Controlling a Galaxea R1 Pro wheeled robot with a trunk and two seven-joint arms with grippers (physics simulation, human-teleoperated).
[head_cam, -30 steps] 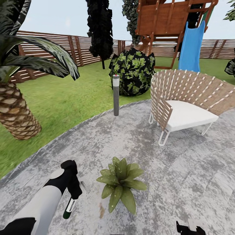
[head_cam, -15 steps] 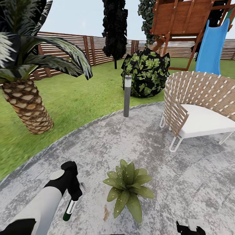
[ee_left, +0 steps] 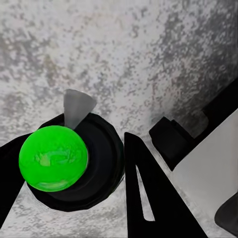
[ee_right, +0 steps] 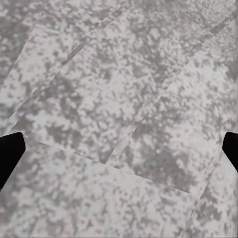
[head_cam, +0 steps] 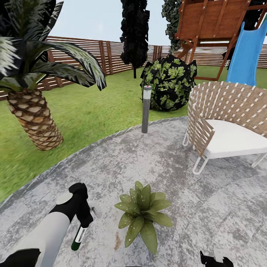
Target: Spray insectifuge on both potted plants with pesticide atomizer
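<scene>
One plant [head_cam: 142, 216] shows in the head view, a low rosette of pointed green leaves with pale specks on them, sitting on the grey stone patio [head_cam: 207, 207] at about 6 o'clock of centre. Against half a second ago the whole picture has slid a little: the palm [head_cam: 35, 122], the lamp post [head_cam: 146, 109] and the wicker chair [head_cam: 226, 126] all sit slightly further toward 3 o'clock, and the rosette has slipped a touch toward 9 o'clock, which reads as the camera turning and not the things moving. A second ago the shift was larger, with the chair and the blue slide [head_cam: 247, 55] well toward 9 o'clock of where they are now.

The left gripper [head_cam: 84, 221] holds the same spot at 7 o'clock, as in both earlier pictures, just beside the plant on its 9 o'clock side. Its fingers are pinching the atomizer [head_cam: 78, 238], which hangs below the hand, dark green end down with a white band above. In the left wrist view the bottle [ee_left: 74, 166] appears end-on as a dark round body with a bright green cap and a grey nozzle, black fingers [ee_left: 153, 203] close on either side.

The right gripper [head_cam: 215, 260] peeks in at 5 o'clock, unchanged. Its wrist view has the two dark fingertips [ee_right: 10, 153] spread wide apart over bare stone.
</scene>
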